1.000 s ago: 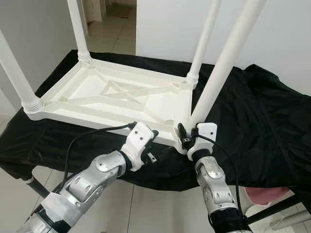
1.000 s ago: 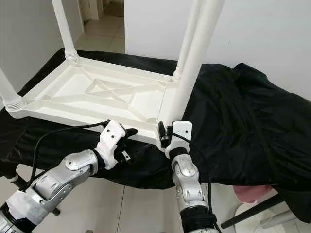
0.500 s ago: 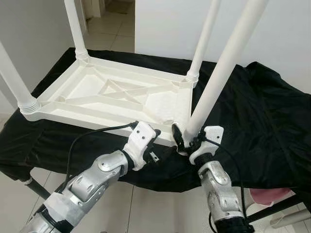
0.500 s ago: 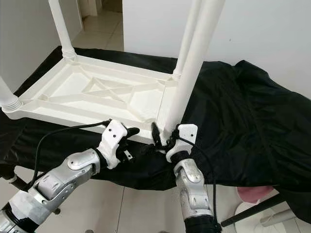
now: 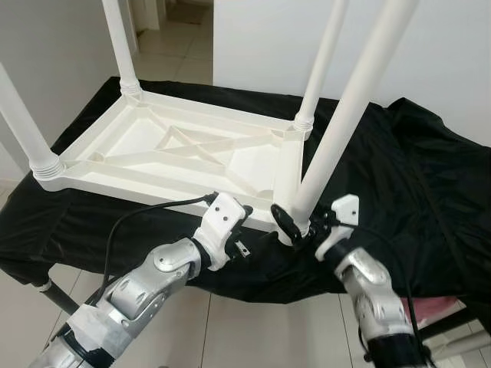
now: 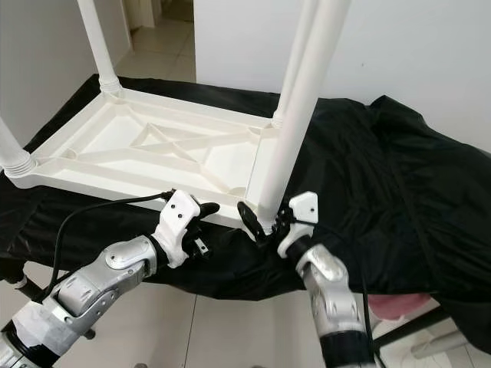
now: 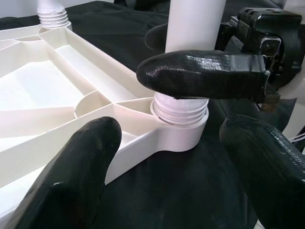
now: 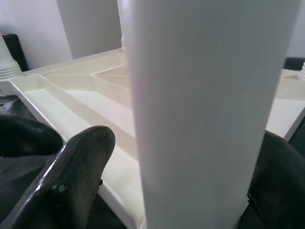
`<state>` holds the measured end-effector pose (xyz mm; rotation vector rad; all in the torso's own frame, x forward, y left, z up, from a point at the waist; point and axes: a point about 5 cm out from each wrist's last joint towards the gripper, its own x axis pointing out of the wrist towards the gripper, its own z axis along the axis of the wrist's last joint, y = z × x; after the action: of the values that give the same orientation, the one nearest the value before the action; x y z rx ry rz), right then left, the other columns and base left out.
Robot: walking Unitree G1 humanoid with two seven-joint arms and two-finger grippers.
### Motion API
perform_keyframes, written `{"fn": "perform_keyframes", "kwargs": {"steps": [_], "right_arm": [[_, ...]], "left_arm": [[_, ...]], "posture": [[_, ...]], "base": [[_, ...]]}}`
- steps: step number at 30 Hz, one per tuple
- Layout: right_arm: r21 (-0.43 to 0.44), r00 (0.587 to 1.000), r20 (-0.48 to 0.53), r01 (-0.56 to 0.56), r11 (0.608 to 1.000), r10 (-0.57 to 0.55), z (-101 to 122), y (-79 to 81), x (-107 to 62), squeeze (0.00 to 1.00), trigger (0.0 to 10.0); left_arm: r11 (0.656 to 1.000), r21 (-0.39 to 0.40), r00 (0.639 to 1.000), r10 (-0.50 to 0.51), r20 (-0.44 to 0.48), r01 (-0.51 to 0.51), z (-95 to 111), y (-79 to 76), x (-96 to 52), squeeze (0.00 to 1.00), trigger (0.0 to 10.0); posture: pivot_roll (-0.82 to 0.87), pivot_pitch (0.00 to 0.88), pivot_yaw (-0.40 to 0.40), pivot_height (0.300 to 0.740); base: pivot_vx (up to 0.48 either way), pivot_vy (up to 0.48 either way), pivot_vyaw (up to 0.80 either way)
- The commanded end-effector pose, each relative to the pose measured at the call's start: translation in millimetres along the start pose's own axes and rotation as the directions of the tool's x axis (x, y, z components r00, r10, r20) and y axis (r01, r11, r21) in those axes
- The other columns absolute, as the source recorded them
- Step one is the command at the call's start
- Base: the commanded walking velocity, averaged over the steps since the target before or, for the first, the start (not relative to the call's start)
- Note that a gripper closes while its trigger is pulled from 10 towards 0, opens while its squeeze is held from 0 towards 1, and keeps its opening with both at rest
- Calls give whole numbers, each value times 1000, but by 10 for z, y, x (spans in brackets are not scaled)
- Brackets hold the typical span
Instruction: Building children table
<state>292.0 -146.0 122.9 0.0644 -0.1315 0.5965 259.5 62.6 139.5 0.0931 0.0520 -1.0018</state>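
On a black cloth (image 5: 399,176), the upturned table (image 5: 176,149) points its legs up; right gripper (image 5: 301,222) open around the near leg (image 5: 345,115); left gripper (image 5: 244,230) spread beside.

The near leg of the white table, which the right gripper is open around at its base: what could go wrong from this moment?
The near leg stands straight in its corner socket, but its thread could cross or jam if turned. The right gripper is open around the base, not holding it, so the long leg could tip. The left gripper is open near the tabletop, not bracing it, so it could slide on the black cloth.
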Motion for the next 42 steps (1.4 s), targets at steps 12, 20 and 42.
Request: {"fn": "perform_keyframes", "kwargs": {"steps": [12,20,42], "right_arm": [[-11,977,-110,-187,982,184,-133,-32,192,0,0],[-23,975,-120,-189,982,185,-167,-109,141,0,0],[-3,874,-148,467,884,-462,-341,15,41,0,10000]], "left_arm": [[976,21,976,-219,-2,219,48,-74,14,0,10000],[980,20,981,-196,6,196,54,-58,11,0,10000],[989,37,990,-141,15,141,38,26,5,0,10000]], "posture": [[-6,0,-62,740],[4,0,-73,740],[10,0,-98,740]], "base": [[0,0,0],[0,0,0],[0,0,0]]}}
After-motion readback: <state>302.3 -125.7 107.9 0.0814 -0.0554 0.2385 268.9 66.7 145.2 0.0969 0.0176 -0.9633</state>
